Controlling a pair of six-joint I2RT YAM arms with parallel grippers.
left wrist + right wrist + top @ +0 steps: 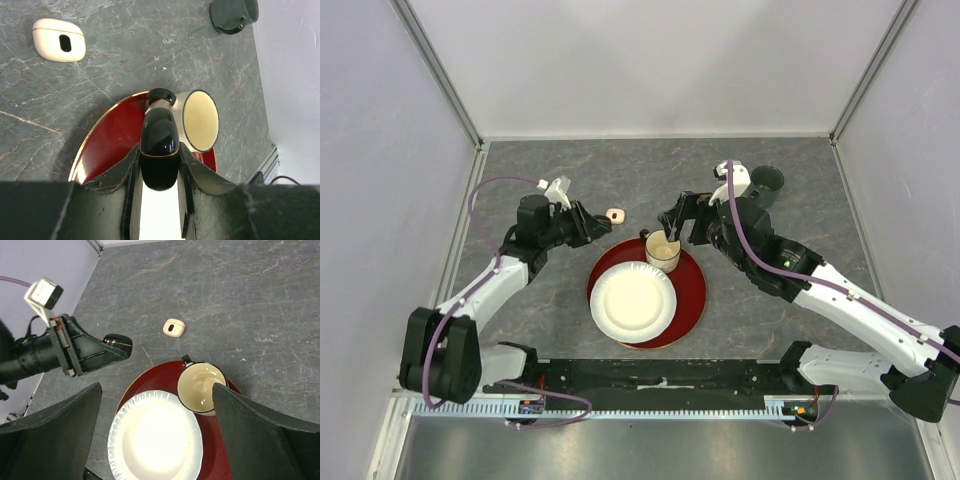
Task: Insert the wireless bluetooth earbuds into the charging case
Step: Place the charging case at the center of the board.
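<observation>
Left gripper [159, 150]: pinching a glossy black charging case [159, 132], pebble-shaped, gold seam, seemingly shut. White case [59, 40]: matte, rounded, closed, lying on the grey marbled table [540, 170]. Right gripper [157, 390]: spread wide, empty, above the cream mug [201, 386] on the red lacquer tray [150, 377]. Earbuds: none visible, so insertion is judged outstanding.

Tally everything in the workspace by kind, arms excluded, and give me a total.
Charging cases: 2, the white case and the black case
Cups: 2, the cream cup and the dark cup
Plates: 1, the white plate
Trays: 1, the red tray
Total: 6
</observation>
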